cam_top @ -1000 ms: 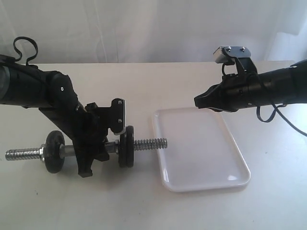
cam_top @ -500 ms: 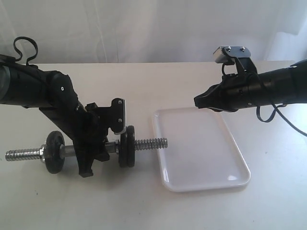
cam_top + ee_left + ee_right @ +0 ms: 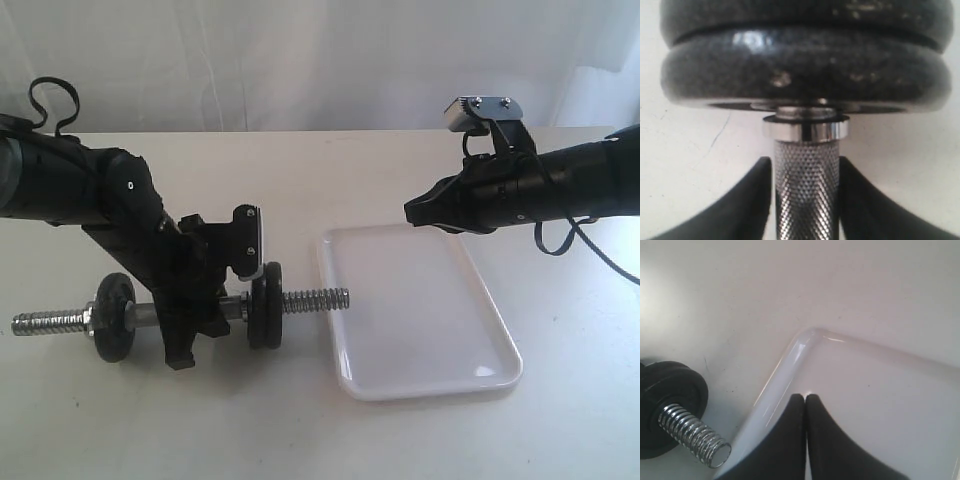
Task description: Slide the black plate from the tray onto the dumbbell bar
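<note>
The dumbbell bar (image 3: 315,299) lies on the table to the left of the tray (image 3: 420,310), which has nothing in it. My left gripper (image 3: 200,318) is partly open around the bar's knurled middle (image 3: 806,200), one finger on each side. Two black discs sit pressed together on the bar's right end. The outer one is the black plate (image 3: 273,303), also seen from the wrists (image 3: 805,20) (image 3: 670,385). The inner dumbbell disc (image 3: 805,70) rests against a chrome collar. My right gripper (image 3: 410,212) (image 3: 805,396) hangs shut and empty over the tray's far side.
A third black disc (image 3: 114,318) sits on the bar's left part, with threaded rod (image 3: 45,322) sticking out past it. The threaded right end (image 3: 690,432) points at the tray's rim (image 3: 790,360). A white curtain hangs behind the table.
</note>
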Controlling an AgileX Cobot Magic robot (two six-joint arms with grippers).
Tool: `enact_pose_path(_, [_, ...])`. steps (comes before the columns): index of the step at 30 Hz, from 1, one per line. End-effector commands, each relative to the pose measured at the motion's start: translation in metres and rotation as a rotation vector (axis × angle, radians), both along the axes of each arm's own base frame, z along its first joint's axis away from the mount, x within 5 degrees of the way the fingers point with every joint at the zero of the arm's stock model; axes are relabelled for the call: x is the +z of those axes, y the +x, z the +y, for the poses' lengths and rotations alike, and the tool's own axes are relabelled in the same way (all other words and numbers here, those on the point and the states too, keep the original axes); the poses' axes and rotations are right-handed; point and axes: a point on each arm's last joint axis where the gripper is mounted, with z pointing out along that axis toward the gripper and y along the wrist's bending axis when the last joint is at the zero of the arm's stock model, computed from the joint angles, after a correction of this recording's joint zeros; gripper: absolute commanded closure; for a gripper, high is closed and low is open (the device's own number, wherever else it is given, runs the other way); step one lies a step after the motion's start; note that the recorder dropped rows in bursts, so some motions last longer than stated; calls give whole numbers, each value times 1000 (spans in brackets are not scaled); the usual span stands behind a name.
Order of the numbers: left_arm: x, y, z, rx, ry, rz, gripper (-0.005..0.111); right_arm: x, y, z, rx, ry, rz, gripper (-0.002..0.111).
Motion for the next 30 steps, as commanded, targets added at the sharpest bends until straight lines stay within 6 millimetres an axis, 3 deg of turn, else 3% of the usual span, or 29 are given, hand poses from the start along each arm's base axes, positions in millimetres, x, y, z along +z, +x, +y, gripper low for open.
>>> enact_pose_path(1, [3, 1, -1, 20, -22, 5, 25, 2, -2, -1, 1, 4, 0, 108])
enact_pose_path(4, [3, 1, -1, 24, -23, 7, 9, 2, -2, -1, 1, 4, 0, 108])
enact_pose_path(14, [5, -2, -1, 16, -20, 20, 8, 2, -2, -1, 1, 4, 0, 108])
enact_pose_path(22, [60, -23, 8, 103, -100, 45, 10, 2, -2, -1, 1, 7, 0, 108])
enact_pose_path(26, [87, -35, 14, 214, -158, 53, 31, 2, -2, -1, -3, 12, 1, 108])
enact_pose_path(28, [101, -40, 18, 252, -195, 37, 50, 2, -2, -1, -3, 12, 1, 108])
enact_pose_path(30, [115, -48, 22, 286, -228, 32, 76, 2, -2, -1, -3, 12, 1, 108])
